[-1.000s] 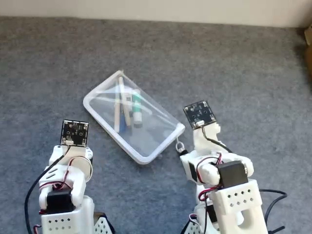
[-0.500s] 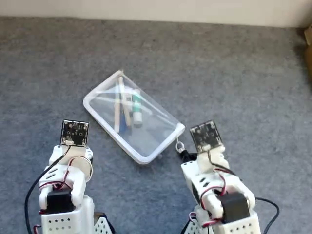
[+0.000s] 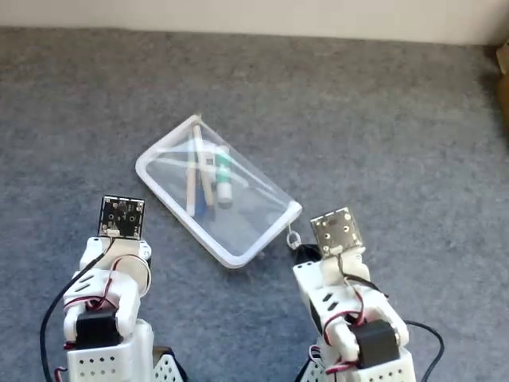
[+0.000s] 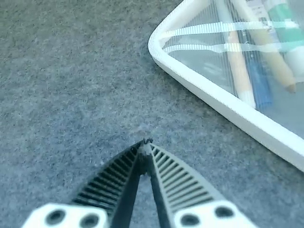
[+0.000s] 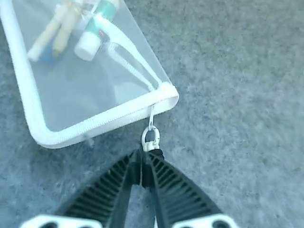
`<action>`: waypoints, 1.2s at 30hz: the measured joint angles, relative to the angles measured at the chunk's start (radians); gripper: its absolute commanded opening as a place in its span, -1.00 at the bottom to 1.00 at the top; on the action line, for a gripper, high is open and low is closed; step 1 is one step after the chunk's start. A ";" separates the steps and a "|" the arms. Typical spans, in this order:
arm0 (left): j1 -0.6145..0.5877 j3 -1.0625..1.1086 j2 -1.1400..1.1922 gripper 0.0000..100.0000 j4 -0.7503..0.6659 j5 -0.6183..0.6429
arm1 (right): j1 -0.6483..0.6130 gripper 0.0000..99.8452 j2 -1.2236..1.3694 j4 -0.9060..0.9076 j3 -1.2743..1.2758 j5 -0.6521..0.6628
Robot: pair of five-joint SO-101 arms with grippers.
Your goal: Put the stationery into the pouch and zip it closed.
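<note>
Two arms: side by side at the near edge of the desk [image 3: 382, 119], white bodies with black wrist boards, both pointed toward the pouch.
Left gripper [image 4: 144, 142]: low over the grey felt-like desk surface. Its fingers are pressed together with nothing between them. The tip is near the pouch's rounded left corner but apart from it.
Right gripper [image 5: 142, 154]: low over the desk, just off the pouch's right corner. Its fingers are pressed together, and the tip is above the ring of the zip pull. The ring is not pinched.
Zip pull [image 5: 151, 137]: a small metal ring on a short link, lying on the desk off the pouch's right corner. The slider sits at that corner end of the zip.
Pouch [image 3: 246, 231]: flat, clear, with a white zip border. It lies on a diagonal on the desk, beyond and between the two arms, with its long sides running from near right to far left.
Stationery: all inside the pouch, gathered toward its far end.
- Wooden pencils [image 3: 193, 179]: two, pale, crossing each other.
- Blue pen [image 3: 208, 208]: partly under the pencils.
- White tube [image 3: 224, 175]: green-banded, beside the pencils on the right.
Far edge: a pale strip [image 3: 238, 16] runs along the back of the desk.
</note>
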 measured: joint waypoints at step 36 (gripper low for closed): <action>0.255 0.101 0.002 -0.99 -0.046 0.000 | 0.313 -0.99 0.008 -0.072 0.198 -0.230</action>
